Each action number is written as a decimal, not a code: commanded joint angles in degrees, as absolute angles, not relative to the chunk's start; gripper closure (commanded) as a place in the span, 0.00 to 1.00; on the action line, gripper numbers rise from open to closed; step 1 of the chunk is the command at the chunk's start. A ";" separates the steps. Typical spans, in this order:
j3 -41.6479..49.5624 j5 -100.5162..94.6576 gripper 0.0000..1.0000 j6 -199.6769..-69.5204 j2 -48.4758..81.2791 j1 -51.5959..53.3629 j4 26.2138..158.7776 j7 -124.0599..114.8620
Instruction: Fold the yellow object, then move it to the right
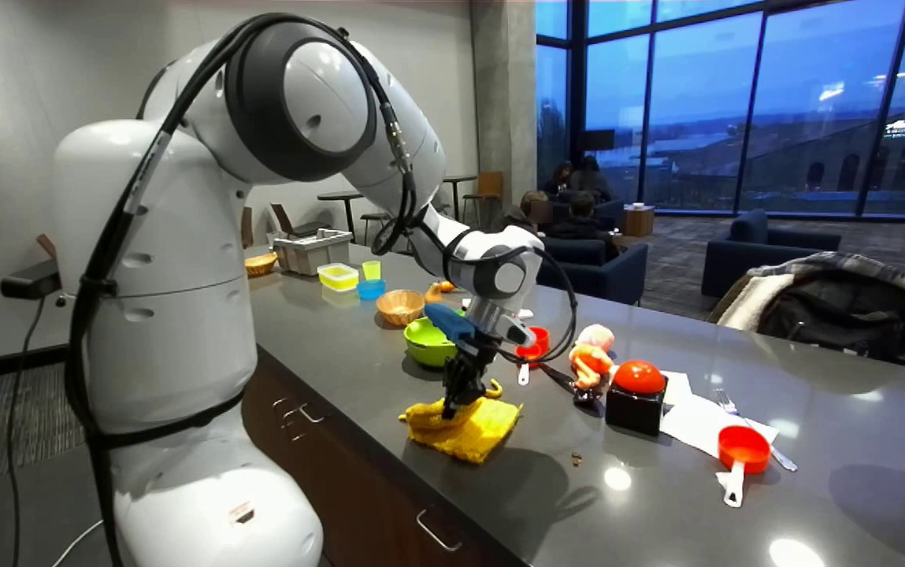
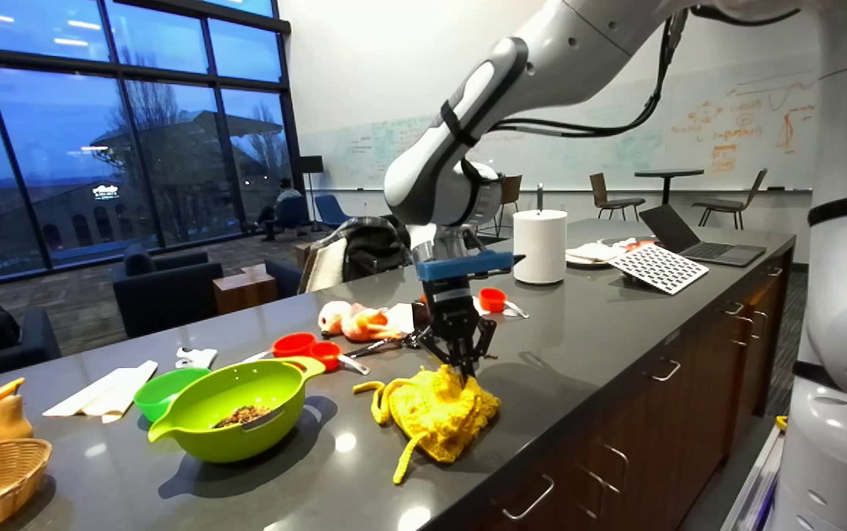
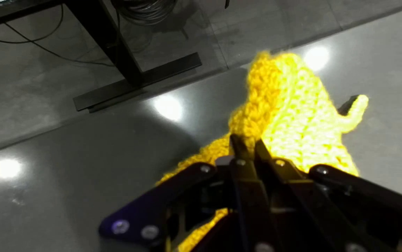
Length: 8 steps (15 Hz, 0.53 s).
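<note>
The yellow knitted object (image 1: 485,435) lies on the grey counter near its front edge; in an exterior view (image 2: 438,420) it looks bunched, with strap-like ends trailing onto the counter. My gripper (image 1: 454,406) points down at it, and in an exterior view (image 2: 465,371) the tips meet its raised top. In the wrist view the fingertips (image 3: 246,143) are close together with a ridge of the yellow fabric (image 3: 302,119) between them. Part of the fabric is folded over along that ridge. The underside and the part behind the fingers are hidden.
A green bowl (image 2: 235,442) stands beside the yellow object. A doll (image 1: 592,358), a black box with a red button (image 1: 633,411) and red measuring cups (image 1: 743,449) lie further along the counter. The counter's drawer side (image 2: 615,442) drops off close to the object.
</note>
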State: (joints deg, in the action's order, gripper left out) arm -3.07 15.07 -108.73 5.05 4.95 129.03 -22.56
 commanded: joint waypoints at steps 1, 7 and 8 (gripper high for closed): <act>-2.01 14.31 0.98 -109.77 5.15 3.56 131.33 -20.83; -2.32 10.37 0.64 -107.21 7.46 4.27 127.29 -22.20; -2.63 9.77 0.57 -106.46 7.59 4.67 126.41 -22.61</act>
